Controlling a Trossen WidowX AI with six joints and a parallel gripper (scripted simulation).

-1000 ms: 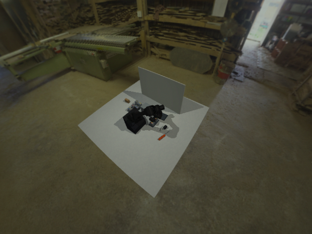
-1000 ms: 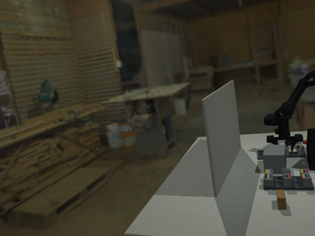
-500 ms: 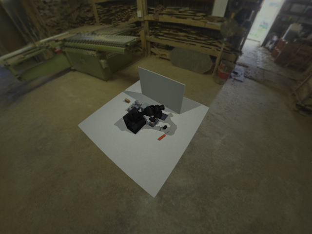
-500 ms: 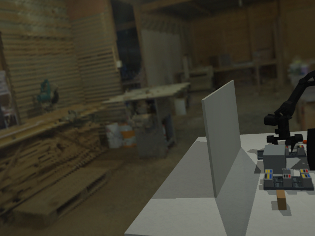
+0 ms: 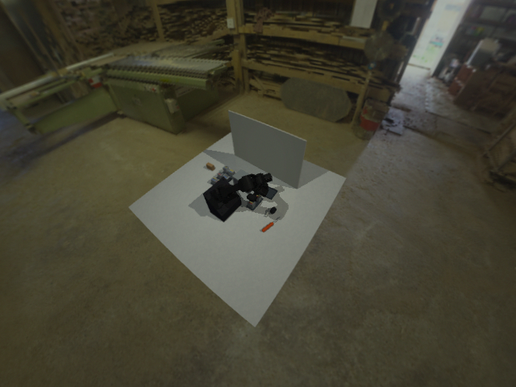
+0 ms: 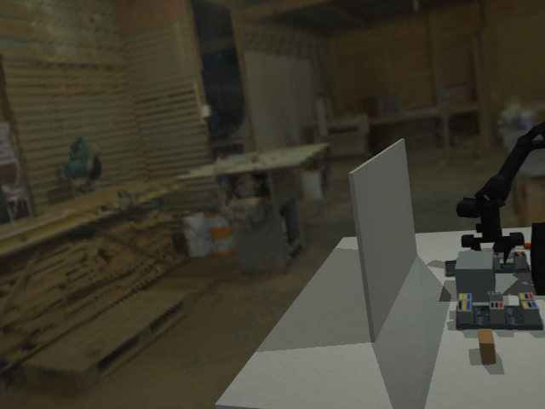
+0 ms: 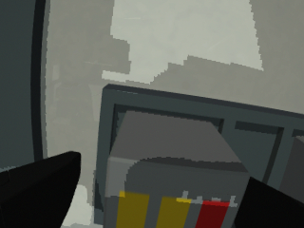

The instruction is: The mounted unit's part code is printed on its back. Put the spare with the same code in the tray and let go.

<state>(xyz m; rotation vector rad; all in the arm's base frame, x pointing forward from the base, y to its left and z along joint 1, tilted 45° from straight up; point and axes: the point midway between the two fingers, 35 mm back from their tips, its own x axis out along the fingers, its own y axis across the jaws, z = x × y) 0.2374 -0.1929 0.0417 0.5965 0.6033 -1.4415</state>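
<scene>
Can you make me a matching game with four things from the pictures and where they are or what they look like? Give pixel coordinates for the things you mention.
Things:
1. Screwdriver (image 5: pixel 267 226)
2. Small wooden block (image 6: pixel 487 348)
3. Upright panel (image 5: pixel 266 145) (image 6: pixel 387 238)
4. Block between the open jaws

Clues:
A. Standing tall, plain grey
B. Yellow, yellow and red stripes
C. Orange-red handle
D. Brown, outside the striped blocks' rack

Right pairs: 1-C, 2-D, 3-A, 4-B
</scene>
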